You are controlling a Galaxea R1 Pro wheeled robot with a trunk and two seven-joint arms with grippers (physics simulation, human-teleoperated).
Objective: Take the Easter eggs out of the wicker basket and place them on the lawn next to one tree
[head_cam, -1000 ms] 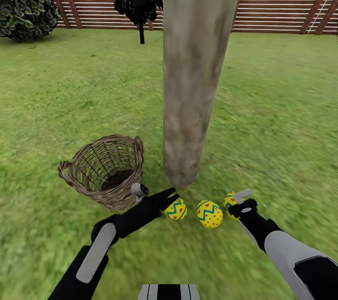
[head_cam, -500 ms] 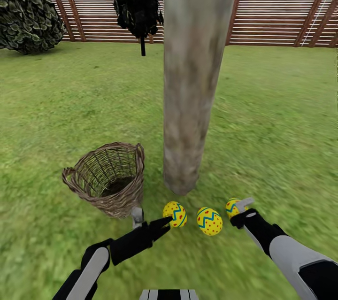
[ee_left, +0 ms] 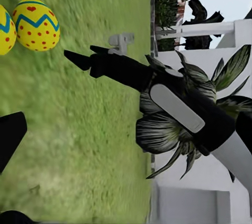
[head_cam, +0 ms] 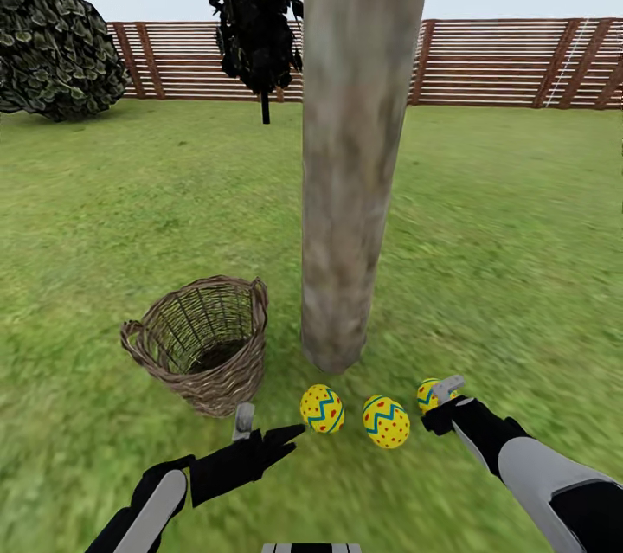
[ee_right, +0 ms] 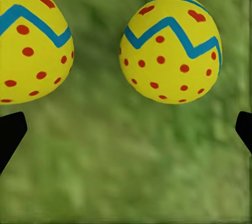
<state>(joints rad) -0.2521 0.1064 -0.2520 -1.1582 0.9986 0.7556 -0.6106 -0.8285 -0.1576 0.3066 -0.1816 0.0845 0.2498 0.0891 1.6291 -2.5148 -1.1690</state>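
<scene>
Three yellow Easter eggs lie in a row on the lawn (head_cam: 519,259) at the foot of the tree (head_cam: 342,276): the left egg (head_cam: 322,408), the middle egg (head_cam: 386,421) and the right egg (head_cam: 427,393). The wicker basket (head_cam: 203,344) stands left of the trunk, tilted, with no egg showing inside. My left gripper (head_cam: 271,426) is open, a short way back from the left egg. My right gripper (head_cam: 442,404) is open beside the right egg and partly covers it. In the right wrist view two eggs (ee_right: 169,49) (ee_right: 29,45) lie on grass ahead of the spread fingertips (ee_right: 10,133). The left wrist view shows two eggs (ee_left: 35,24) and the right gripper (ee_left: 100,50).
A brown slat fence (head_cam: 510,60) closes the far side of the garden. A round leafy bush (head_cam: 56,38) stands at the back left, and a thin-trunked dark tree (head_cam: 258,16) hangs behind the trunk. Open grass spreads to the right and left.
My left gripper has drawn back from the left egg toward me. The head view has tilted up, so everything sits lower in the picture. The eggs stay put.
</scene>
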